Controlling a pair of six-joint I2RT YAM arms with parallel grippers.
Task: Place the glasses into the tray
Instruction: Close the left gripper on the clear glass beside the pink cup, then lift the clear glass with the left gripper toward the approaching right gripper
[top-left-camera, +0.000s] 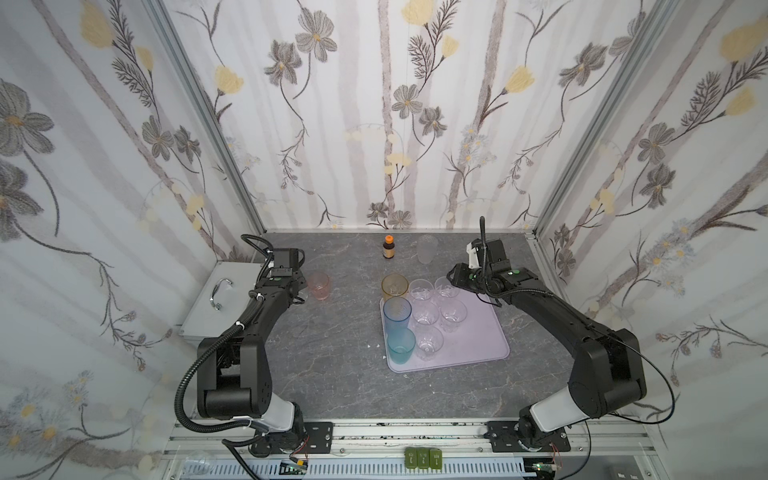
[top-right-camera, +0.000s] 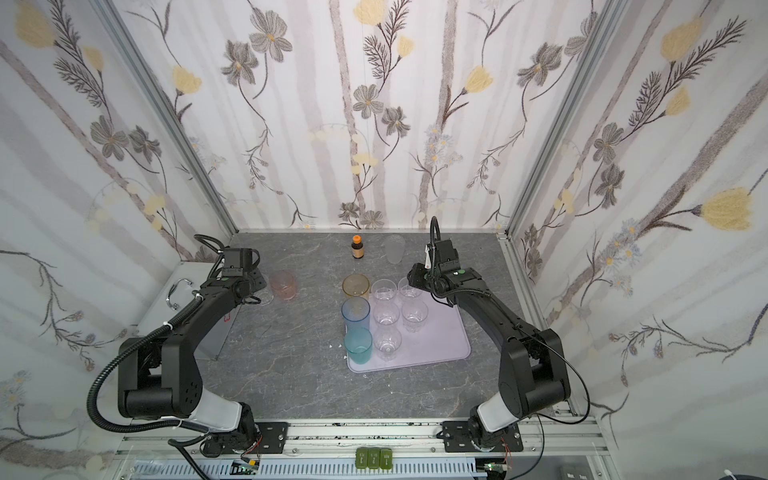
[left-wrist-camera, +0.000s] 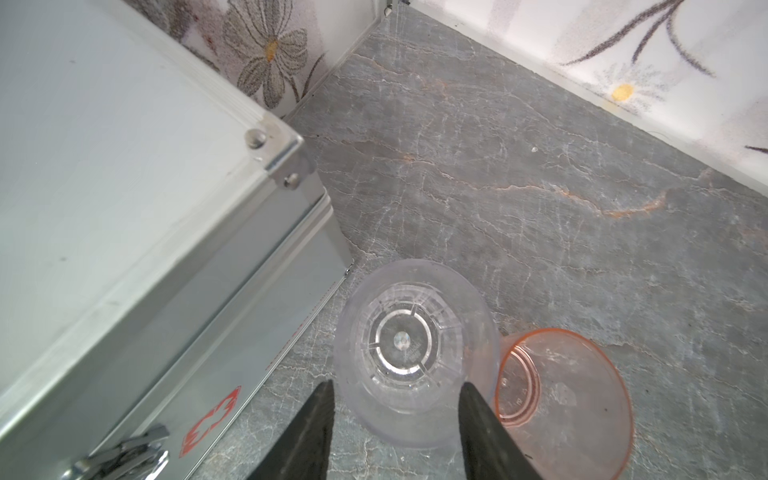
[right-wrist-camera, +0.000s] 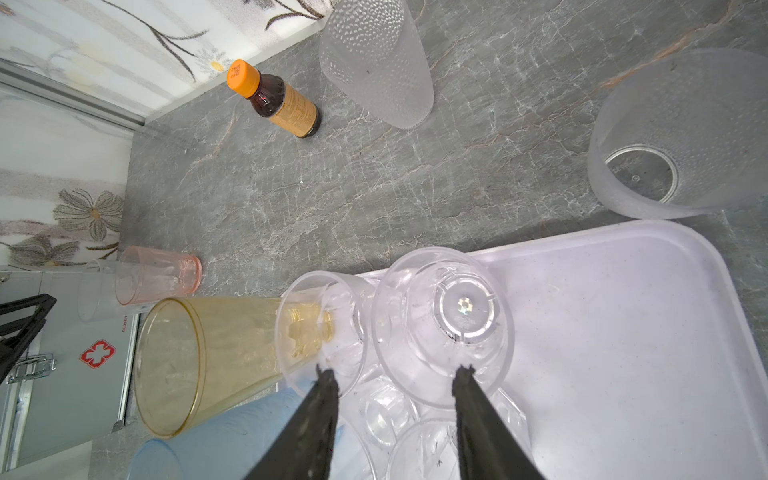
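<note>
Since it reaches over clear glass (left-wrist-camera: 403, 345), left gripper (left-wrist-camera: 397, 386): cannot tell if clamped; lift straight, sparing pink glass (left-wrist-camera: 565, 399)
right gripper (right-wrist-camera: 395, 371): equally unclear, above tray (right-wrist-camera: 623, 332)

The left arm (top-left-camera: 266, 307) and right arm (top-left-camera: 548, 311) are built of matte black rounded links, each ended by a white shell (top-left-camera: 278, 411) above a black base plate (top-left-camera: 322, 434) (fastened with screws). Corrugated black conduit (top-left-camera: 179, 390) is strapped on with white ties (top-left-camera: 239, 324); green dots (top-left-camera: 515, 272) are carried near the wrists, and the fingers (left-wrist-camera: 316, 432) are black and tapered.
</note>
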